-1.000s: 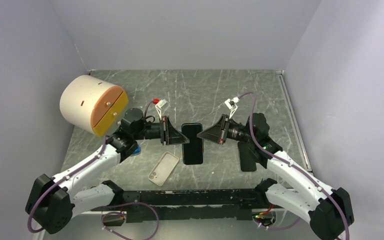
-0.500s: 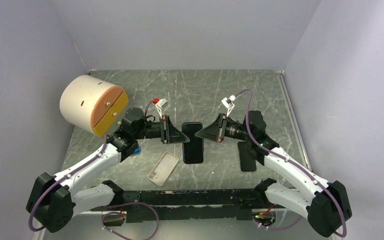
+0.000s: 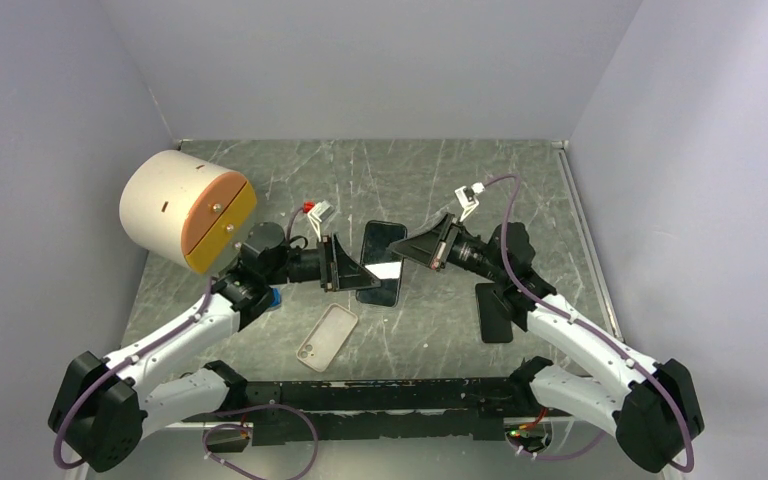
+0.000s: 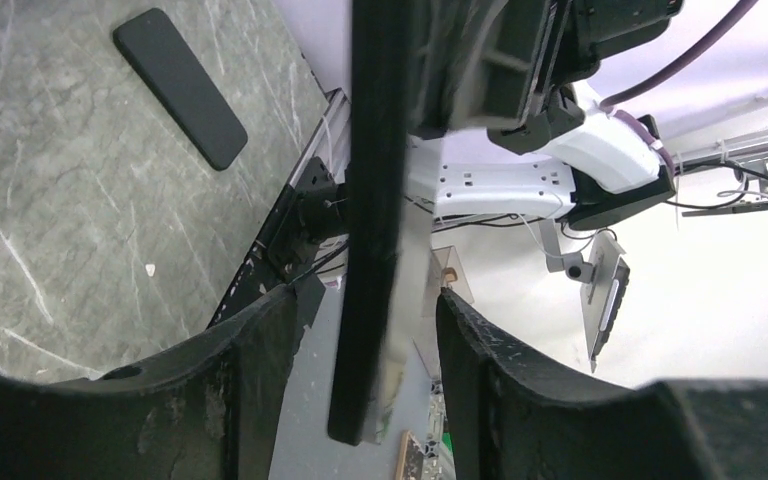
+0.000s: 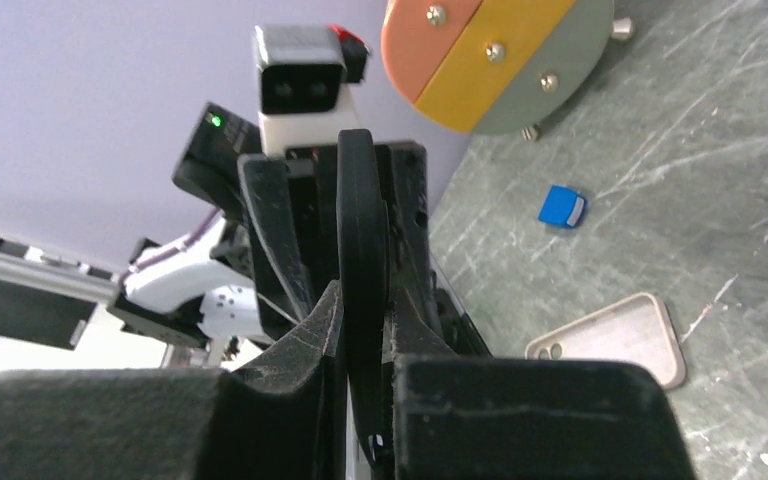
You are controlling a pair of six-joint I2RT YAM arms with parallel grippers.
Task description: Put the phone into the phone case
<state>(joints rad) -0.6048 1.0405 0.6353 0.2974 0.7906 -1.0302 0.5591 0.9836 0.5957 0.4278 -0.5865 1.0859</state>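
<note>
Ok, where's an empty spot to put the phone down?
The widest bare stretch of table is at the back, from the drum across to the right wall. A smaller gap lies up front between the phone case and the spare black phone. The middle is crowded: the left gripper and right gripper meet at the held phone.

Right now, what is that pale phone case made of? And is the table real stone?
The phone case looks like soft plastic or silicone, maybe slightly see-through: pale beige, dull sheen, rounded raised rim. The table looks like dark grey-green marble with pale veins; it could be only a printed pattern. I cannot tell.
</note>
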